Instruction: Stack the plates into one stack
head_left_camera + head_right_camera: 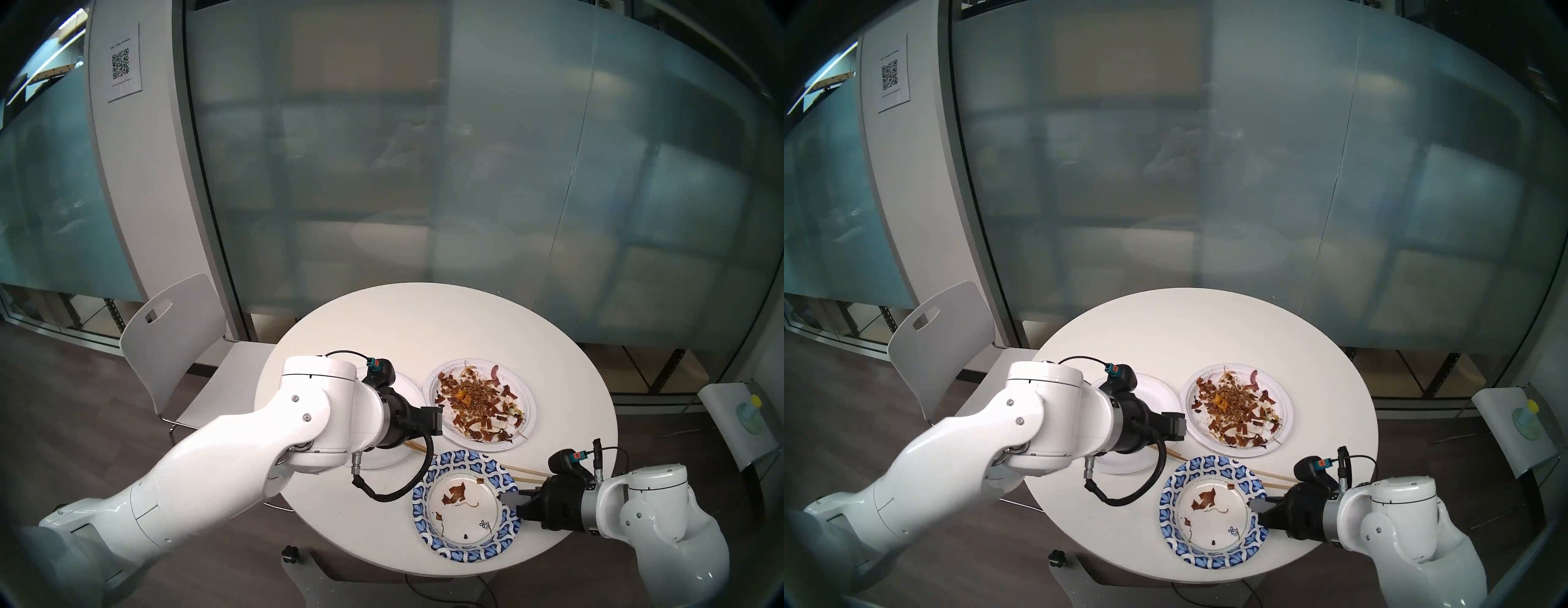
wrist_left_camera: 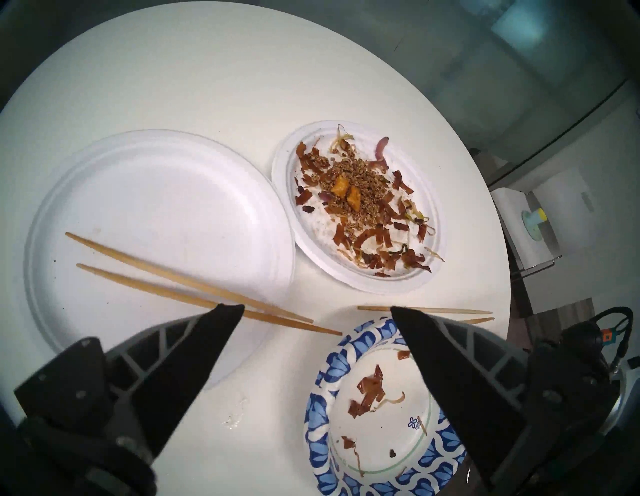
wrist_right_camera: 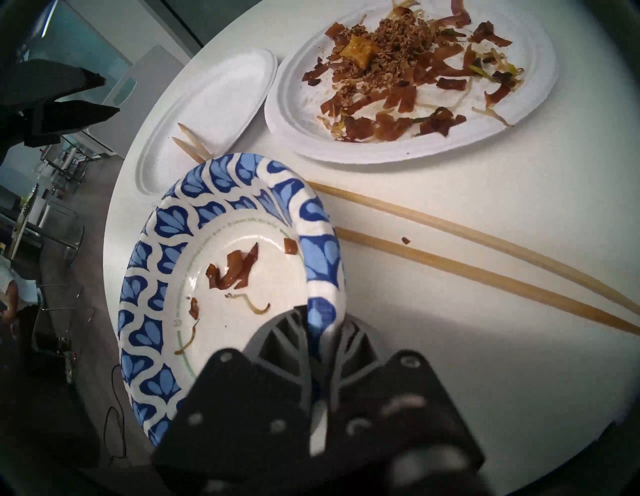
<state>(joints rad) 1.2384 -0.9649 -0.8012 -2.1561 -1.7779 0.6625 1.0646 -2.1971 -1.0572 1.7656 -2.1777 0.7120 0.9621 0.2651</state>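
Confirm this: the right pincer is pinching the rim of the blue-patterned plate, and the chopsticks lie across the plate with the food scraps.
Not quite. The right pincer does pinch the blue-patterned plate by its rim, but the chopsticks lie across the clean white plate, not the plate with the food scraps. The left wrist view shows it: the sticks' tips rest on the clean plate, clear of the scraps plate.

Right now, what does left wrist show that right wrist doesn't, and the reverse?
Only left wrist: the empty white plate whole, with chopsticks lying across it.

Only right wrist: the right gripper shut on the blue-patterned plate at its rim, one finger inside, one outside.

Both: the blue-patterned plate, the white plate of food scraps, the chopsticks, the white table.
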